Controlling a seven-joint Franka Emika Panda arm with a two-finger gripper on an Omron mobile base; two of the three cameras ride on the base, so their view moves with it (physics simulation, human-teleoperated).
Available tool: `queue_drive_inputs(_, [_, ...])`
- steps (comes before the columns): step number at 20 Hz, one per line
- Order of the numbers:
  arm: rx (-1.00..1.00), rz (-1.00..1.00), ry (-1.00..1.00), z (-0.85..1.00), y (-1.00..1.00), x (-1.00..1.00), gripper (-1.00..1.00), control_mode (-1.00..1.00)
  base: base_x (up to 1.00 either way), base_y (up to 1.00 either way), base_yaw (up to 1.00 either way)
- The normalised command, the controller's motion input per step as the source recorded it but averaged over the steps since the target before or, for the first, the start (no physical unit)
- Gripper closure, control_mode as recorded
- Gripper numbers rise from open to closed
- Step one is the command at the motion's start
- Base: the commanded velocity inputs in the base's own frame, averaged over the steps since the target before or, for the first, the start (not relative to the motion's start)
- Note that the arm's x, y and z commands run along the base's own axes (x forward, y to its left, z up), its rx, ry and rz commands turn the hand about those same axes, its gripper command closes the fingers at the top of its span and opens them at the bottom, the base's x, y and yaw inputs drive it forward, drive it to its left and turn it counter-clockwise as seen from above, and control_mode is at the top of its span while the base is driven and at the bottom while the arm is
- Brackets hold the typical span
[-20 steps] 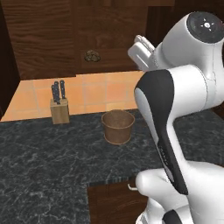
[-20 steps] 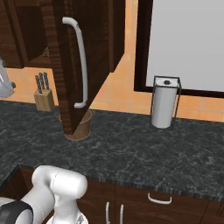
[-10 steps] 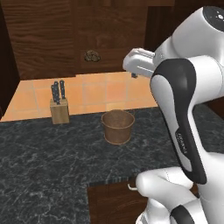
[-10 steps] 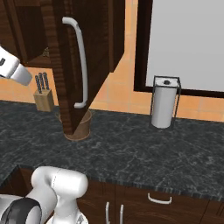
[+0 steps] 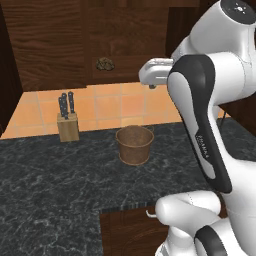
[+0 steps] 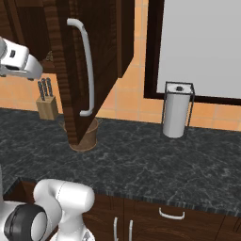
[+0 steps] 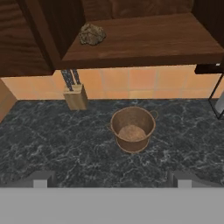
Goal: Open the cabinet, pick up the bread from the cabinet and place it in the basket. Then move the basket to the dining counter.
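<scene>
The dark brown wood-grain wall cabinet (image 6: 89, 70) stands open, and its swung door could catch the arm on the reach inward. The round brown wooden basket (image 5: 134, 144) waits near the black marbled counter's (image 5: 55, 185) back edge. The small lumpy tan bread (image 7: 91, 34) lies at the shelf's left end about halfway back, where the spread, empty gripper (image 5: 151, 75) could nudge it.

Cabinet (image 6: 101, 42) was dark matte wood grain, basket (image 7: 132, 128) rough brown wood, bread (image 7: 92, 34) lumpy, countertop (image 5: 50, 185) glossy black marble.
</scene>
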Motion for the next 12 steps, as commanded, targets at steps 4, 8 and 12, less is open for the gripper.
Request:
queue_drive_inputs(4, [0.00,-0.02,-0.06,0.00,0.00,0.44,-1.00,-1.00,0.00,0.00,0.00])
queue_drive_inputs(8, [-0.01,-0.02,-0.05,0.00,0.00,0.58,-1.00,-1.00,0.00,0.00,0.00])
queue_drive_inputs(12, [0.00,0.05,-0.29,-0.09,0.01,0.49,-1.00,-1.00,0.00,0.00,0.00])
